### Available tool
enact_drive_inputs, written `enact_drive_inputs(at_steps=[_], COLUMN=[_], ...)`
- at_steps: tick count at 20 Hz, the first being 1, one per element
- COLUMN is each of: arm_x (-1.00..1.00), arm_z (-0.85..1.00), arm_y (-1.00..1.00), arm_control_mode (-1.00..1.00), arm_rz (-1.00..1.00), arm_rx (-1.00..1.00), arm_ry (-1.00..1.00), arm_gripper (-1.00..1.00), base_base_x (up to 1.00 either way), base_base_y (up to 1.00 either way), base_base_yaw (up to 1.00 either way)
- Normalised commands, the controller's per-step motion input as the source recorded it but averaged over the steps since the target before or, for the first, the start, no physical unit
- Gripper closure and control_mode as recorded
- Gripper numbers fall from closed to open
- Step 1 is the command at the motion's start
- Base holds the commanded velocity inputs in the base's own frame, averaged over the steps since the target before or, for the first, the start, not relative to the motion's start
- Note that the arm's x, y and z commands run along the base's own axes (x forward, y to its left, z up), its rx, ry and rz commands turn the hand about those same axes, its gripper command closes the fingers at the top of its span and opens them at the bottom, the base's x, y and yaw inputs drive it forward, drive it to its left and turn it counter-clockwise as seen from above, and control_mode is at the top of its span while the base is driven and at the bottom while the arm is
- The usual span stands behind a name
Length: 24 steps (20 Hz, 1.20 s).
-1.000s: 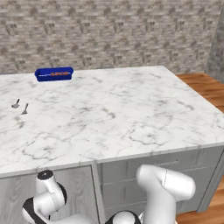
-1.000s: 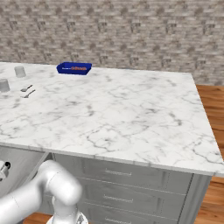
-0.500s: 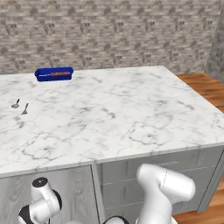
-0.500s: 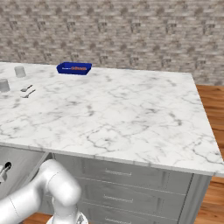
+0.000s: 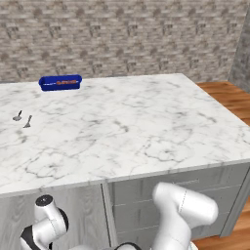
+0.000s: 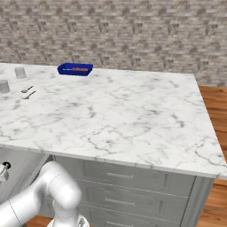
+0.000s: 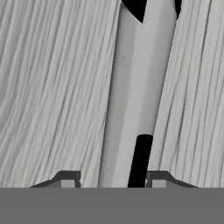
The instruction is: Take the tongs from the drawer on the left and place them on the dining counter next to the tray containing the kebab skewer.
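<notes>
We're looking at a glossy white arm (image 5: 183, 210), chunky rounded segments, dark rings at the joints, plus two small dark grey fingertips (image 7: 68, 178) with paler pads.

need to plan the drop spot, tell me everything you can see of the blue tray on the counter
The tray is a shallow, bright blue rectangle with raised edges, sitting flat near the far left edge of the white marble dining counter, close to the brick wall. Its finish looks smooth and plain. Something reddish-brown, the kebab skewer, lies lengthwise inside; details are too small to tell. Nothing else touches it: two small utensils lie apart from it, nearer the front.
</notes>
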Motion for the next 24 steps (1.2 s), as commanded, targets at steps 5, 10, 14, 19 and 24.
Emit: enact_drive_inputs(at_steps=[5,10,14,19,24], arm_x=[-0.31,-0.3,-0.09,-0.02,0.0], arm_z=[0.18,0.92,1.0,1.0,1.0], arm_y=[0.0,0.0,-0.01,-0.29,-0.64], arm_control_mode=[-1.0,-1.0,-1.0,-1.0,-1.0], arm_rz=[0.0,-0.05,-0.05,-0.01,0.0], arm_rx=[0.03,0.12,0.13,0.12,0.03], arm_ry=[-0.04,-0.08,-0.06,-0.06,0.0], arm_gripper=[1.0,1.0,1.0,1.0,1.0], base_base_x=[0.0,0.0,0.0,0.0,0.0], base_base_y=[0.0,0.0,0.0,0.0,0.0], base_base_yaw=[0.0,0.0,0.0,0.0,0.0])
